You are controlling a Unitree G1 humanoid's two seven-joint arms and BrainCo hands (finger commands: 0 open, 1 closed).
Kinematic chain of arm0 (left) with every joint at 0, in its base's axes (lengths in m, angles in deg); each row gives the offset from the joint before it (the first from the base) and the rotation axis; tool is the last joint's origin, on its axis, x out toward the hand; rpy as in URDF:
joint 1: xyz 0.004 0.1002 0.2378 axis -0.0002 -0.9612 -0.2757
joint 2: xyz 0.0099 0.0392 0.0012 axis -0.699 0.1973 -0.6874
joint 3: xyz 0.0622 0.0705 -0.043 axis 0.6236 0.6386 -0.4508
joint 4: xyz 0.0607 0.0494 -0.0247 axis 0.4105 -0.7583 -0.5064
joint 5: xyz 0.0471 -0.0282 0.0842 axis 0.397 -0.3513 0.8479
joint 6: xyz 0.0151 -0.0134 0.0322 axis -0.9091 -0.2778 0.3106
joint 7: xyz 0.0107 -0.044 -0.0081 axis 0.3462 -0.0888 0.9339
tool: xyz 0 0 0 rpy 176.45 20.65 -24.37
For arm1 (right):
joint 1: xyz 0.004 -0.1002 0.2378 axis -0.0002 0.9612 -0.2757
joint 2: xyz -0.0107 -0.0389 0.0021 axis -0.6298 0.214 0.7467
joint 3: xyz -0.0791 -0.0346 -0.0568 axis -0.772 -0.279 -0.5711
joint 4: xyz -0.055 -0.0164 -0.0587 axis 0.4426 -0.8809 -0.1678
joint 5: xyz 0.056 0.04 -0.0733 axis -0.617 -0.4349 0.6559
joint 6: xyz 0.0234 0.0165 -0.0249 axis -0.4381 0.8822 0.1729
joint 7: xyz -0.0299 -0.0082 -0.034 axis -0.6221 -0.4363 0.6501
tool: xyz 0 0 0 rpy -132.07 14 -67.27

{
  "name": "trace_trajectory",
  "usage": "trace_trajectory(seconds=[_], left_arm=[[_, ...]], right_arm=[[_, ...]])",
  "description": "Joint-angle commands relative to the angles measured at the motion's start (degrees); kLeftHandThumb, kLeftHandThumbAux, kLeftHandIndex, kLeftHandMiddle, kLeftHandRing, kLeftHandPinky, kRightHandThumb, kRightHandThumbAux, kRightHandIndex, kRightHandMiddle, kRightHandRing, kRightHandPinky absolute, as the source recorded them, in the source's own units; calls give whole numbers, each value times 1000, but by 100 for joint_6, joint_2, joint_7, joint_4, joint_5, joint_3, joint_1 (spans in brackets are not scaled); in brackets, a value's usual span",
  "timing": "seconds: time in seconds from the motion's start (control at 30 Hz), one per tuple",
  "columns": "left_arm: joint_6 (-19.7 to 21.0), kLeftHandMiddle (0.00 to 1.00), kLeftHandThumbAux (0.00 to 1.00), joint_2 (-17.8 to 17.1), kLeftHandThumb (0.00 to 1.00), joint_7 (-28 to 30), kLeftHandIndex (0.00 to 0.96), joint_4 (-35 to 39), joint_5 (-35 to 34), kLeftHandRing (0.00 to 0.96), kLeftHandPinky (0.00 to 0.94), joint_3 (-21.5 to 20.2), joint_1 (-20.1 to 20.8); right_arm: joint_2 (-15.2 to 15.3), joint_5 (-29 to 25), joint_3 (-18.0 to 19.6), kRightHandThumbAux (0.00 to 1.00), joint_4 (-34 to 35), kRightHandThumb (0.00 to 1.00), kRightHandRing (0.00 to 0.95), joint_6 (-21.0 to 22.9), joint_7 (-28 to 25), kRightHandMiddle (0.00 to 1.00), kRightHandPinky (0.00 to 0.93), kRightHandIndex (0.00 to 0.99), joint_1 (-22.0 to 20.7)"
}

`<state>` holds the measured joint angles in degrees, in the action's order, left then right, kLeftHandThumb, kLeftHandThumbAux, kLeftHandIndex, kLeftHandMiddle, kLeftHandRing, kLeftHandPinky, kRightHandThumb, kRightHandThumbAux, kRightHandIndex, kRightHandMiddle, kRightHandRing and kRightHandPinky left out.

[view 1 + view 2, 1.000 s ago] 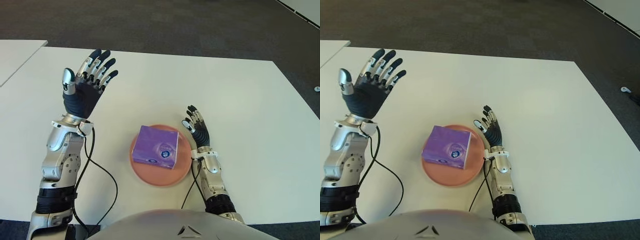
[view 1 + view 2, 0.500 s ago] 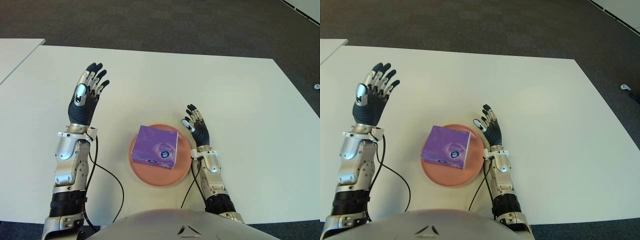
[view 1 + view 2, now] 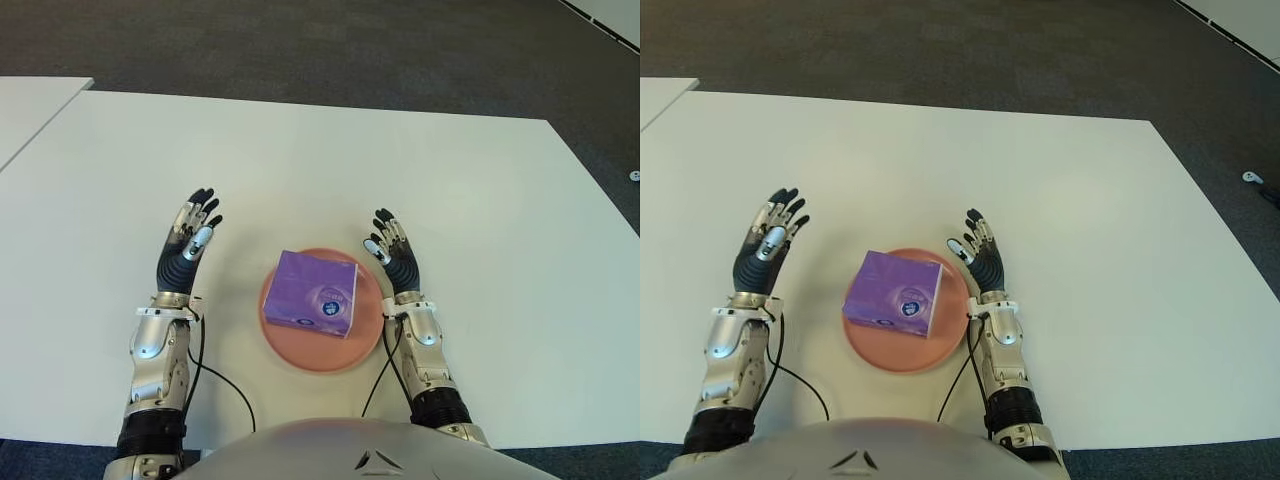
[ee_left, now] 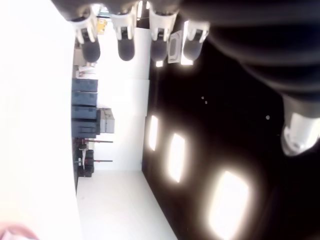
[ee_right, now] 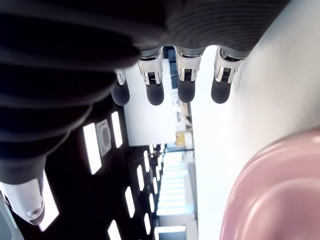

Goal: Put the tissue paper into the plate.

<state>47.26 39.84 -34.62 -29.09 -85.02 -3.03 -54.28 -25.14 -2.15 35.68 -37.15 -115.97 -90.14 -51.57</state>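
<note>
A purple tissue paper pack (image 3: 315,292) lies inside the round pink plate (image 3: 283,345) near the table's front edge. My left hand (image 3: 190,245) shows to the left of the plate, low over the table, fingers (image 4: 125,49) straight and spread, holding nothing. My right hand (image 3: 394,252) is just right of the plate's rim (image 5: 260,190), fingers (image 5: 186,90) extended and empty. Neither hand touches the pack.
The white table (image 3: 320,170) stretches away behind the plate. Black cables (image 3: 215,375) run along both forearms by the front edge. A second white table corner (image 3: 35,105) is at the far left, and dark carpet (image 3: 320,40) lies beyond.
My left hand has come down from a raised position to low beside the plate, staying open. The right hand, plate and tissue pack have not moved.
</note>
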Motion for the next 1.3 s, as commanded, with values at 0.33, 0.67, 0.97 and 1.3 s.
trace_trajectory(seconds=[0.33,0.67,0.97,1.3], left_arm=[[22,0,457,368,0,-1074,0,-469,1322,0,0,300,-18],[-193,0,415,332,0,-1334,0,-1075,1350,0,0,215,252],[-395,0,395,275,0,-1261,0,-1351,1296,0,0,211,372],[-368,0,385,275,0,-1316,0,-1513,1299,0,0,218,449]], right_arm=[[47,-23,59,600,-528,0,0,246,-37,0,0,0,321],[33,-33,79,602,-488,0,0,254,-7,0,0,0,330],[-4,-23,115,584,-509,0,0,188,74,0,0,0,324],[25,-19,156,562,-636,0,0,111,97,0,0,0,280]])
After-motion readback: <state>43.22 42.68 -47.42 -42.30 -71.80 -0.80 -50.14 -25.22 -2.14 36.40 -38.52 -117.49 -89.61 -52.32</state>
